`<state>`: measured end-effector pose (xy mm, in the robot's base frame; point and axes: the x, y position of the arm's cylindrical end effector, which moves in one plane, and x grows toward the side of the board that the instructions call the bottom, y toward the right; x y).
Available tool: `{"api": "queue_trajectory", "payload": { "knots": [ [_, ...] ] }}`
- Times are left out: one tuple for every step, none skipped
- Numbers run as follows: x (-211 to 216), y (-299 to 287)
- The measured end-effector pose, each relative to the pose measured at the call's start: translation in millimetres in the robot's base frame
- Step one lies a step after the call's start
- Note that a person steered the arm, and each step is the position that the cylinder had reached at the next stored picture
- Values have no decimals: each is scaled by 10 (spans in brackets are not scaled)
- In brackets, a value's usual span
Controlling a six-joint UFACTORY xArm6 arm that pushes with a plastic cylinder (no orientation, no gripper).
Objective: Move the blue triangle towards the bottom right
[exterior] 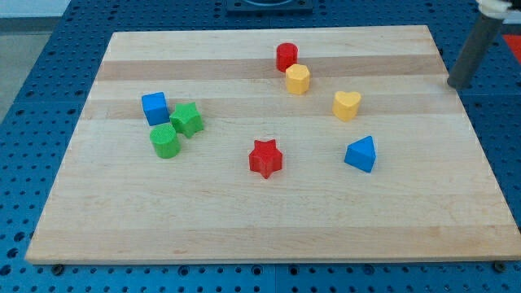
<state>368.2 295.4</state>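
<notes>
The approach is in hand: my tip [457, 85], with no claw fitted, must be brought upper-left of the blue triangle [361, 154]

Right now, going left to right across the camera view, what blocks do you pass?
blue cube → green cylinder → green star → red star → red cylinder → yellow hexagon → yellow heart → blue triangle → my tip

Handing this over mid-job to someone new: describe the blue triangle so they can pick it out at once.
Start at the wooden board and go to its right half, just below mid-height. The blue triangle sits there alone, below the yellow heart and right of the red star. The only other blue piece is a blue cube far left; my tip is beyond the board's upper right edge.
</notes>
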Motion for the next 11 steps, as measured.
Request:
{"api": "queue_trajectory", "payload": {
  "knots": [
    [548,-218],
    [1061,-470],
    [1377,-799],
    [1386,-1230],
    [1386,-1615],
    [1331,-1849],
    [1204,-1989],
    [1084,-1997],
    [1082,-1993],
    [1082,-1944],
    [1043,-1914]
  ]
}}
